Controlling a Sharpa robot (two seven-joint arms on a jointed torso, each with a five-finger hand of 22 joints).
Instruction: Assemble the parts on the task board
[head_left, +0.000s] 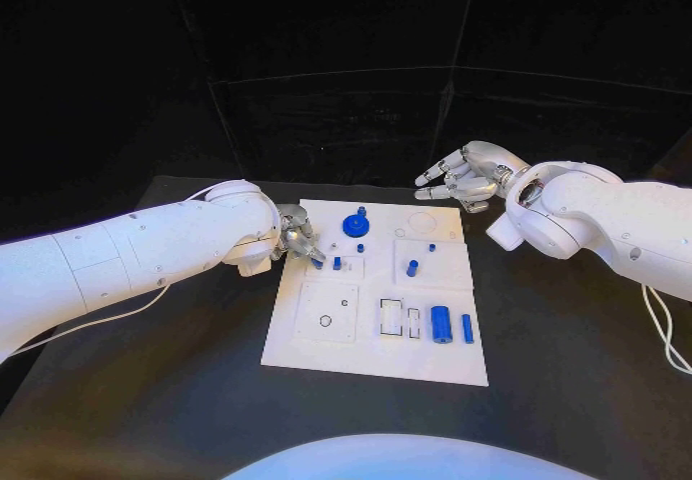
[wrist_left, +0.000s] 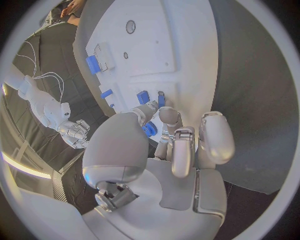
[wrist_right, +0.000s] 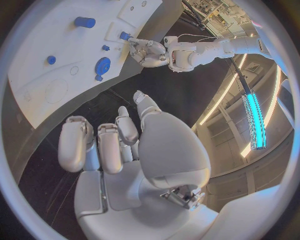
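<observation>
The white task board lies mid-table. On it are a blue gear-like disc, small blue pegs, a blue cylinder and two longer blue pieces near the front right. My left hand reaches over the board's left edge. Its fingertips pinch a small blue peg just above the board. My right hand hovers beyond the board's far right corner, fingers apart and holding nothing.
Outlined sockets and a round hole mark the board's front left. A white cable trails from the right arm over the black table. Dark backdrop stands behind the table.
</observation>
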